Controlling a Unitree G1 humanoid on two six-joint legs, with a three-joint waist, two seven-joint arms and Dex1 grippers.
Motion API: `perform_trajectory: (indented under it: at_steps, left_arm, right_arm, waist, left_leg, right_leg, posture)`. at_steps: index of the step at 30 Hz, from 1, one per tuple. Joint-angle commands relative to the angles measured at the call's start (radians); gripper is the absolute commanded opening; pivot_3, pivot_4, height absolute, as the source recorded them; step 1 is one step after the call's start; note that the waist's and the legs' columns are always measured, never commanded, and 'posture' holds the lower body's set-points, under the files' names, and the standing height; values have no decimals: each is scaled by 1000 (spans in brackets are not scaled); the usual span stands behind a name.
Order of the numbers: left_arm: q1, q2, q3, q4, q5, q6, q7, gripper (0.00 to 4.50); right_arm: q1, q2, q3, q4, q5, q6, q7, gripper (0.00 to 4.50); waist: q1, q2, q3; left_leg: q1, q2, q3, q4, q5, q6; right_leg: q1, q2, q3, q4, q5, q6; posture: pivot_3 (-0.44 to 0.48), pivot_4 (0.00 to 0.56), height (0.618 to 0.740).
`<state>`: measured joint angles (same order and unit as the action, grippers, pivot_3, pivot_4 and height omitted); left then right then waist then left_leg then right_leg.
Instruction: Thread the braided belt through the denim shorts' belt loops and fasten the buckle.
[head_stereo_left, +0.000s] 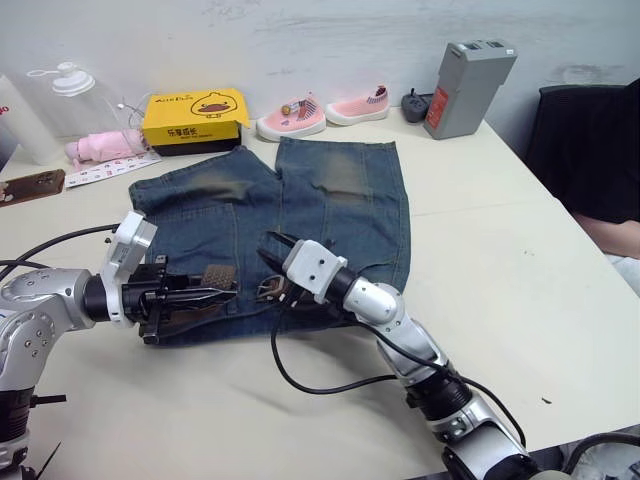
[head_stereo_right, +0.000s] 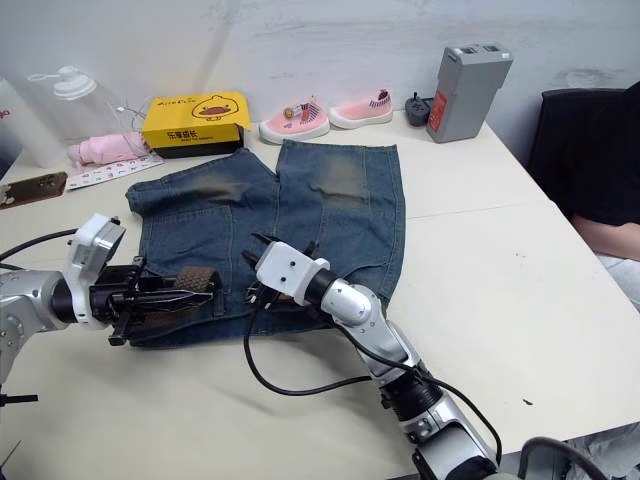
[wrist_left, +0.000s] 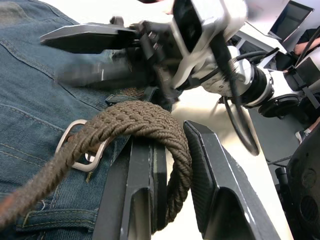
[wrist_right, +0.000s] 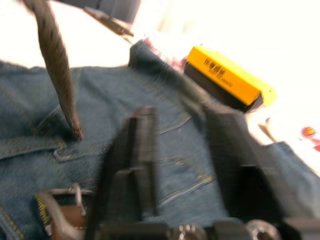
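Note:
The denim shorts (head_stereo_left: 340, 210) lie flat on the table, waistband nearest me. My left gripper (head_stereo_left: 222, 293) is at the waistband's left part, shut on a bend of the braided belt (wrist_left: 145, 122), whose dark woven strand (head_stereo_left: 218, 275) shows just above the fingers. The silver buckle (wrist_left: 80, 147) lies on the denim under the belt, close to the left fingers. My right gripper (head_stereo_left: 270, 250) hovers open over the middle of the waistband, nothing between its fingers; the buckle (wrist_right: 57, 192) is just beside them. I cannot make out the belt loops.
Behind the shorts sit a yellow box (head_stereo_left: 193, 118), two pink shoes (head_stereo_left: 292, 116), a grey box (head_stereo_left: 470, 88) and a clear bottle (head_stereo_left: 70, 95). A phone (head_stereo_left: 32, 186) lies far left. A black cable (head_stereo_left: 310, 380) loops on the table. A person (head_stereo_left: 600, 170) sits at right.

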<state>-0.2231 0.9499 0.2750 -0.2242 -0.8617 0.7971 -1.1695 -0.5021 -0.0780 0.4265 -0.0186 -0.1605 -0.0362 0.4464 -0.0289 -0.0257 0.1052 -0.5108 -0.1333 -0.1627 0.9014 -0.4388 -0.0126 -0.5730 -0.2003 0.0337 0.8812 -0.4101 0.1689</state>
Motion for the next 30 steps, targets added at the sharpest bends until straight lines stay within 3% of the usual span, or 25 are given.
perform_trajectory:
  at_steps: [1, 4, 7, 14, 20, 25, 28, 30]
  left_arm:
    - [-14, 1, 38, -14, -22, 6, 16, 915]
    - [-49, -14, 63, 5, -68, 44, 49, 915]
    - [-44, -7, 69, 5, -60, 45, 46, 915]
    - [-41, -1, 79, -10, -75, 72, 44, 915]
    - [-24, 6, 80, -34, -94, 98, 29, 915]
    - [-4, 22, 80, -34, -97, 108, 6, 915]
    - [-1, 29, 76, -28, -91, 105, -6, 915]
    - [-3, 31, 73, -24, -86, 102, -11, 915]
  right_arm:
    - [-8, -11, 3, -43, 18, -7, 42, 93]
    - [-8, -56, 6, -29, 40, 24, 126, 93]
    - [-6, -72, 12, -48, 96, 56, 208, 965]
    - [-51, -11, 44, 47, 101, 20, 235, 4440]
    - [-150, 113, 17, 199, 90, -69, 148, 4440]
    - [-176, 132, 20, 259, 90, -129, 143, 4440]
    - [-171, 134, 25, 259, 100, -141, 159, 3630]
    - [-168, 134, 27, 256, 106, -141, 168, 2498]
  waist:
    - [0, 0, 0]
    - [2, 0, 0]
    - [1, 0, 0]
    - [-2, 0, 0]
    - [-3, 0, 0]
    - [-2, 2, 0]
    - [-3, 1, -1]
    - [-4, 1, 0]
  left_leg:
    - [0, 0, 0, 0, 0, 0]
    - [0, 0, 0, 0, 0, 0]
    - [0, -1, 0, 2, -1, 1]
    - [0, 5, 0, 2, -2, -2]
    - [0, 5, 0, 2, -2, -3]
    - [0, 5, 0, 6, -5, -3]
    - [-1, 5, 0, 7, -6, -3]
    - [-1, 5, 1, 7, -6, -3]
  right_leg:
    - [0, 0, 0, 0, 0, 0]
    - [0, 0, -1, 0, 0, 0]
    - [1, 0, -1, -1, 0, 0]
    - [1, 0, -1, -3, 0, 0]
    - [0, 1, -1, 0, 0, -1]
    - [-4, 4, 0, 9, 0, -1]
    - [-5, 5, 0, 10, -1, -3]
    - [-5, 5, 0, 11, -2, -4]
  posture:
    - [0, 150, 636]
    - [0, 150, 636]
    - [0, 150, 636]
    - [0, 150, 636]
    - [0, 150, 636]
    - [0, 150, 636]
    - [0, 150, 636]
    - [0, 150, 636]
